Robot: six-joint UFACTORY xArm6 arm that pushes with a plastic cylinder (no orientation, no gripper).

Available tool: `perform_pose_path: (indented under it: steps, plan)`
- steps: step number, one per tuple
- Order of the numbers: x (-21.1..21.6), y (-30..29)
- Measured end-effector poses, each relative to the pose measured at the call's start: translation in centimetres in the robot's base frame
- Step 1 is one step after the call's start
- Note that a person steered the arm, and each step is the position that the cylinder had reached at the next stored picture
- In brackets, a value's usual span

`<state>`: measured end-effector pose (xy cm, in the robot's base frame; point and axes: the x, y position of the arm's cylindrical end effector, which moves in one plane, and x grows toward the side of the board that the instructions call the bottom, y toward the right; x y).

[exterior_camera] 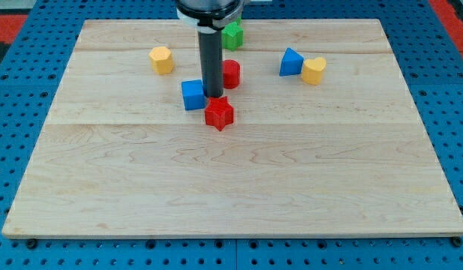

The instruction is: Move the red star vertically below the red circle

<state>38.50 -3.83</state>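
The red star (219,112) lies on the wooden board (231,180) a little left of centre. The red circle (230,73) stands just above it and slightly to the view's right, partly hidden by my rod. My tip (213,95) is down at the star's top edge, between the star and the red circle, with the blue cube (193,95) right beside it on the view's left.
A green block (233,34) sits at the view's top behind the rod. A yellow hexagon block (162,59) lies at the upper left. A blue triangle block (291,62) and a yellow heart block (314,70) lie at the upper right.
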Motion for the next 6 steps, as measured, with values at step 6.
perform_pose_path:
  steps: [6]
  plan:
    - [-1.5, -3.0]
